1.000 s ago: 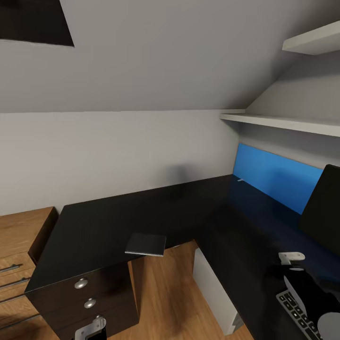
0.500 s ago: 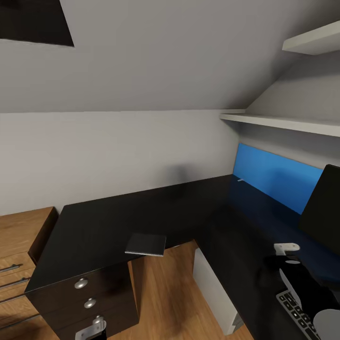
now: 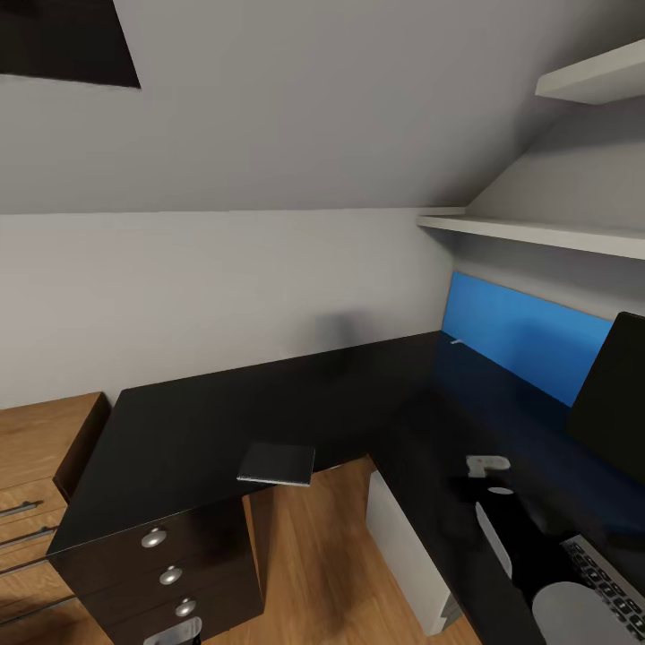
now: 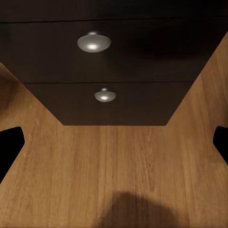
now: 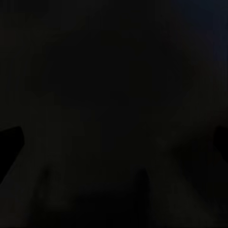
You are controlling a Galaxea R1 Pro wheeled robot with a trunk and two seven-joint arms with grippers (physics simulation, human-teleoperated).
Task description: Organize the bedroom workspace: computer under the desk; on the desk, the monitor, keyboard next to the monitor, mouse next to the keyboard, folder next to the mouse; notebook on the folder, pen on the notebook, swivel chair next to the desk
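The black L-shaped desk [image 3: 206, 421] with its blue back panel [image 3: 524, 336] spans the head view. A small dark notebook [image 3: 276, 464] lies at the desk's front edge just right of the drawers. The monitor [image 3: 618, 403] stands on the right wing, with the keyboard [image 3: 614, 587] in front of it. The pale computer [image 3: 403, 537] sits under the desk. A thin white stick, perhaps the pen [image 3: 455, 341], lies by the panel. My right gripper [image 3: 481, 479] hovers open over the bare desktop, left of the keyboard. My left gripper [image 3: 173, 637] is open, low before the drawers. Mouse, folder and swivel chair are out of view.
Black drawers with silver knobs [image 4: 94, 42] sit under the desk's left wing, above the wood floor [image 4: 118, 161]. A light oak chest [image 3: 40, 448] stands at the left. White shelves [image 3: 537, 235] hang over the right wing under a sloping ceiling.
My right arm has swung left across the desktop, off the keyboard, which now shows more. My left gripper has sunk lower at the picture's bottom edge.
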